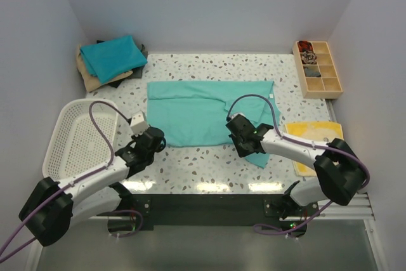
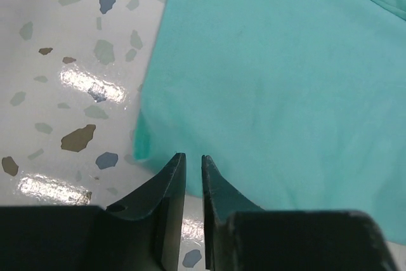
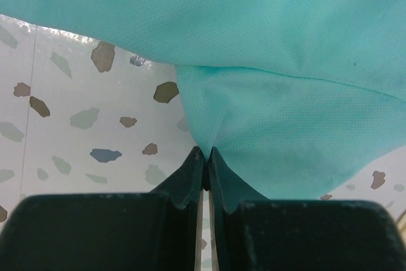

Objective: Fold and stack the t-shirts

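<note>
Shirt (image 1: 203, 109), the light sea-green one, lies spread flat across the middle of the tabletop, its near-right part trailing towards the near edge. A stack (image 1: 114, 55) of folded shirts sits at the far-left corner, well apart from it.

The right gripper (image 3: 207, 150) is clamped on a thin pinch of the shirt's near-right flap, where the cloth gathers to a point at the fingertips. The left gripper (image 2: 192, 158) sits at the shirt's near-left corner with only a slit between its jaws. The hem runs behind the fingers, and no cloth is caught between them.

The risks, as I judge them:
- The left jaws may close just beside the corner and come up with nothing. The right side alone would then lift, and the fold would go askew.
- The right grip is small, so a quick pull could slip the cloth out.
- A low lift would drag the shirt over the smooth tabletop and bunch it.
- The right arm's cable (image 1: 254, 98) loops over the shirt and could snag it.
</note>
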`<state>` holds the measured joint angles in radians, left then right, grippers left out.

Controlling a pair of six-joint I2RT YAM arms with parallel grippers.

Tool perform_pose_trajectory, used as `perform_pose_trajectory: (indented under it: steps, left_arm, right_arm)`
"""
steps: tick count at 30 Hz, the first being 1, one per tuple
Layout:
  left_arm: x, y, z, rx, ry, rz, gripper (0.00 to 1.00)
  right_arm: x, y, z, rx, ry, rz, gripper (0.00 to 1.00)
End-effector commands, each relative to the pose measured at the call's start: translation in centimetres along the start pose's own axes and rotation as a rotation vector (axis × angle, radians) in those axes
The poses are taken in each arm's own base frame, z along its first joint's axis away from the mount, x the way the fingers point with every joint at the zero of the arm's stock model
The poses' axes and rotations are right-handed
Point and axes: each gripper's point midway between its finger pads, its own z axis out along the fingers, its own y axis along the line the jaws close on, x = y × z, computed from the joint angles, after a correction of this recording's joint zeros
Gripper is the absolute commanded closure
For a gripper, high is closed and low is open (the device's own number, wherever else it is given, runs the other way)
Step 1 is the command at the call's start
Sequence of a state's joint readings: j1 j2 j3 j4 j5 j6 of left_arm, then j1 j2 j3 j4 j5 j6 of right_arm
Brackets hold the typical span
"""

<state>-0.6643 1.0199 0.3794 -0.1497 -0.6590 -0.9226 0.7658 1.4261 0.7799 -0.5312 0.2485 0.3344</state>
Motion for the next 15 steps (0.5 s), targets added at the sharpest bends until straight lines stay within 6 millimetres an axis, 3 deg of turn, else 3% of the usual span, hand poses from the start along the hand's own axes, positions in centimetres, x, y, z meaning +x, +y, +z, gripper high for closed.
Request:
perform_pose_trajectory:
  steps: [1, 4, 8, 10, 12, 13, 15]
  left_arm:
    - [-2.3, -0.9, -0.8, 0.013, -0.05, 0.009, 0.86]
    - [-2.7, -1.1, -0.9, 0.014, -0.05, 0.016, 0.99]
    - [-2.5, -1.1, -0.9, 0.015, -0.044, 0.03, 0.98]
    - [-2.1, -0.7, -0.9, 0.005, -0.031, 0.038, 0.81]
    - [-1.5, -0.6, -0.8, 0.005, -0.013, 0.032, 0.72]
    - [-0.9, -0.1, -0.7, -0.003, -0.002, 0.032, 0.59]
    - [-0.3, 0.3, -0.5, -0.015, 0.007, 0.01, 0.52]
  right_arm:
    - [-1.9, -0.1, -1.3, 0.004, -0.072, 0.013, 1.0]
    - [-2.5, -0.2, -1.9, 0.002, -0.097, 0.019, 1.0]
    - [-3.2, -0.3, -2.7, 0.003, -0.115, 0.014, 1.0]
    - [-3.2, -0.4, -2.8, 0.004, -0.114, 0.013, 1.0]
    - [-3.2, -0.3, -2.7, 0.001, -0.11, 0.011, 1.0]
    - [-3.1, -0.3, -2.6, 0.004, -0.103, 0.009, 1.0]
    - [-2.9, -0.2, -2.4, 0.001, -0.1, 0.009, 1.0]
